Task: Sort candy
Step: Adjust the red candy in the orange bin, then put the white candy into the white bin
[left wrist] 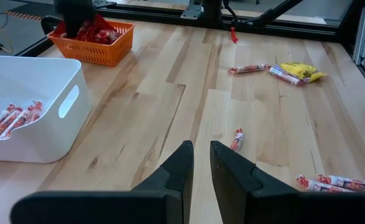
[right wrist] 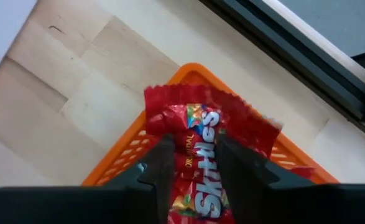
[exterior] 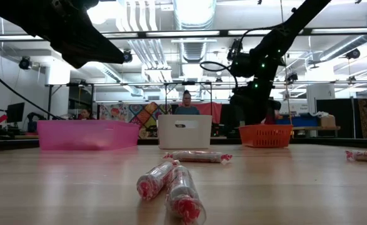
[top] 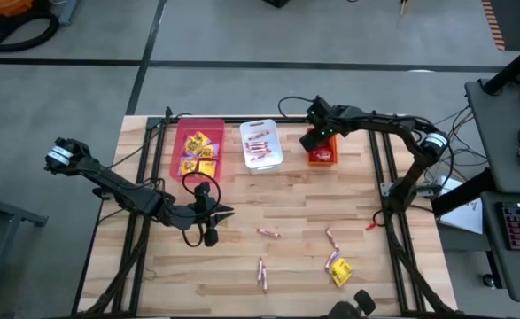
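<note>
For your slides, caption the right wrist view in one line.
Right gripper holds a red Skittles packet above the orange bin.

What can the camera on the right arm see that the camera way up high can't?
Only the right wrist view shows the red Skittles packet between the right end effector fingers. Only the high view shows the pink bin, loose candy sticks, a yellow packet and the left end effector, nearly closed and empty. Both show the orange bin and the wooden table.

3 bins (top: 262, 144) in row at table (top: 242, 257) rear; loose candy (top: 335, 266) front-right.
</note>
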`<state>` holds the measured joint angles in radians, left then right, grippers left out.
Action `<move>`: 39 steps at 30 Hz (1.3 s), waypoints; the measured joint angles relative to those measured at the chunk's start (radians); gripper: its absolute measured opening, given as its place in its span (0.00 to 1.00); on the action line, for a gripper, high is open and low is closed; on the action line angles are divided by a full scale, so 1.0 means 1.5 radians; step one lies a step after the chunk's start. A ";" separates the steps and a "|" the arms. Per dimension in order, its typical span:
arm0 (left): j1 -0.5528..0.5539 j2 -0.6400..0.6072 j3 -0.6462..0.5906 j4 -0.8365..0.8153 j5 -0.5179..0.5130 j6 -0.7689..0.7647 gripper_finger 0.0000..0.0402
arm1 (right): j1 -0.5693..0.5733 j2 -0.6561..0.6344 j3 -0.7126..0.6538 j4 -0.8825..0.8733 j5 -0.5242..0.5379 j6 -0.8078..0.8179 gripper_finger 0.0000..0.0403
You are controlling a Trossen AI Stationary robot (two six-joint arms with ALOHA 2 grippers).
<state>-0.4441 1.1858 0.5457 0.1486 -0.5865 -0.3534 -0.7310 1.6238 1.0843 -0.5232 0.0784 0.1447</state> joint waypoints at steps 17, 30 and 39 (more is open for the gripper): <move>0.000 0.000 0.000 0.000 0.001 -0.030 0.10 | 0.022 -0.103 0.001 -0.105 -0.057 0.059 0.31; -0.003 0.065 0.001 0.115 0.054 -0.014 0.12 | 0.263 -0.268 -0.026 -0.174 -0.177 0.127 0.31; -0.009 0.202 0.004 0.256 0.084 0.056 0.36 | 0.526 -0.361 -0.121 -0.113 -0.087 0.297 0.31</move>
<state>-0.4572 1.4882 0.5516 0.5321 -0.4601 -0.2701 0.0579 1.0818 0.9032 -0.6931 -0.0524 0.5899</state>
